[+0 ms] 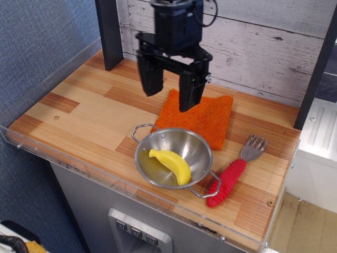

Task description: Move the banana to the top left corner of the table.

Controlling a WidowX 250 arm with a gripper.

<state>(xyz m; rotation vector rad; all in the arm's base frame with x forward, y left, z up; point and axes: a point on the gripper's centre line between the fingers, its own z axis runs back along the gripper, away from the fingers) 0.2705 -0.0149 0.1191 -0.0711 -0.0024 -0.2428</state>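
no writing or brand marks that we can read anywhere. we see the gripper [169, 95] hanging above the orange cloth [202, 118] with its jaws spread wide, holding and touching nothing. the banana [171, 165] lies inside the steel bowl [197, 146] near the desk [79, 110] front edge.

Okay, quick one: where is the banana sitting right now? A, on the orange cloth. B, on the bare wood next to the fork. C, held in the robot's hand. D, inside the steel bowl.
D: the banana lies inside the steel bowl, while the open hand hangs empty above it.
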